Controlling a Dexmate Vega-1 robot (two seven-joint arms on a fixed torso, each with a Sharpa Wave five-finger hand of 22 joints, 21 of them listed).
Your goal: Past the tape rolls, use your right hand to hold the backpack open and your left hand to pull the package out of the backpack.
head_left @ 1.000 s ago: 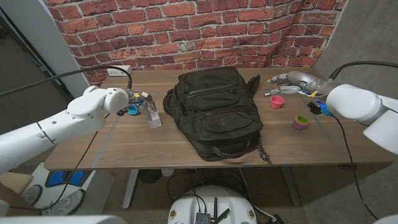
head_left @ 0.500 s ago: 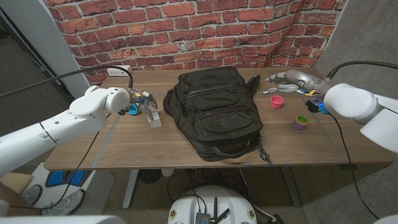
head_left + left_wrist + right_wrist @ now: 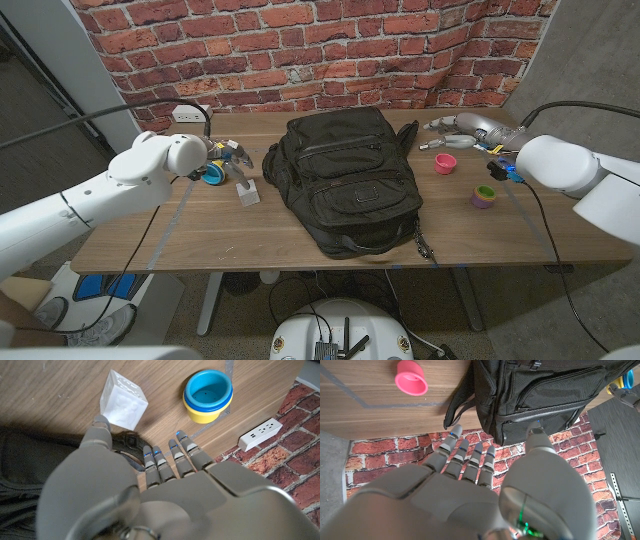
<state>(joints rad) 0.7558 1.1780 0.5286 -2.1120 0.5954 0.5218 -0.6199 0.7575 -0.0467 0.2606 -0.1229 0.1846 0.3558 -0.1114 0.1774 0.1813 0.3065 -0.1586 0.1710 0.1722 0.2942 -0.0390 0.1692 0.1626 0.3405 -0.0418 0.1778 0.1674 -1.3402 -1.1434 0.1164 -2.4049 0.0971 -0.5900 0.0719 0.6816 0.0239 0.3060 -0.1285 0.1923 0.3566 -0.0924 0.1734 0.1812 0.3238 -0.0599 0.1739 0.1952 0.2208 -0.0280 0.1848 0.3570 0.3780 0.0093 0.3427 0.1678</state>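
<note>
Black backpack [image 3: 343, 178] closed, mid-table; we hold nothing, left hand [image 3: 232, 160] and right hand [image 3: 452, 125] both spread, flanking it.

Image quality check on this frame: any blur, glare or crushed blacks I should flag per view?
Head view: sharp, even light, no glare; the backpack reads very dark, pockets still legible. Left wrist view: left hand softly out of focus up close, white cube and blue-yellow cup crisp. Right wrist view: right hand soft, pink cup clear.
</note>
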